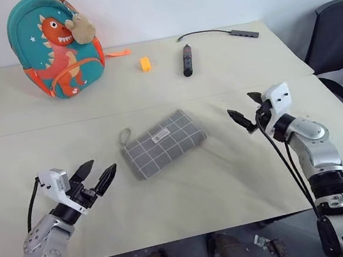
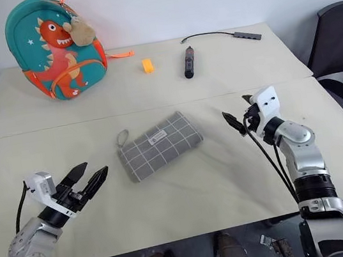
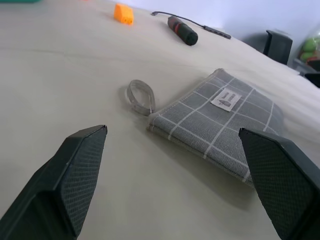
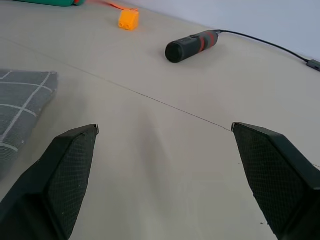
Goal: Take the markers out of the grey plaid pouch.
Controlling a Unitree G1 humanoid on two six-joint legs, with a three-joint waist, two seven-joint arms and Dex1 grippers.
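Pincers both spread, empty: left pincer [image 1: 98, 172] lower left, right pincer [image 1: 248, 110] right; pouch [image 1: 163, 143] closed, centre of worktop [image 1: 243, 176].

You have bare table [image 1: 187, 191] on every side of the grey plaid pouch [image 1: 164, 142]. The dinosaur backpack [image 1: 56, 45], orange block [image 1: 145, 64] and black stick [image 1: 186, 59] (cable [image 1: 209, 32] behind it) stand well apart at the far edge.
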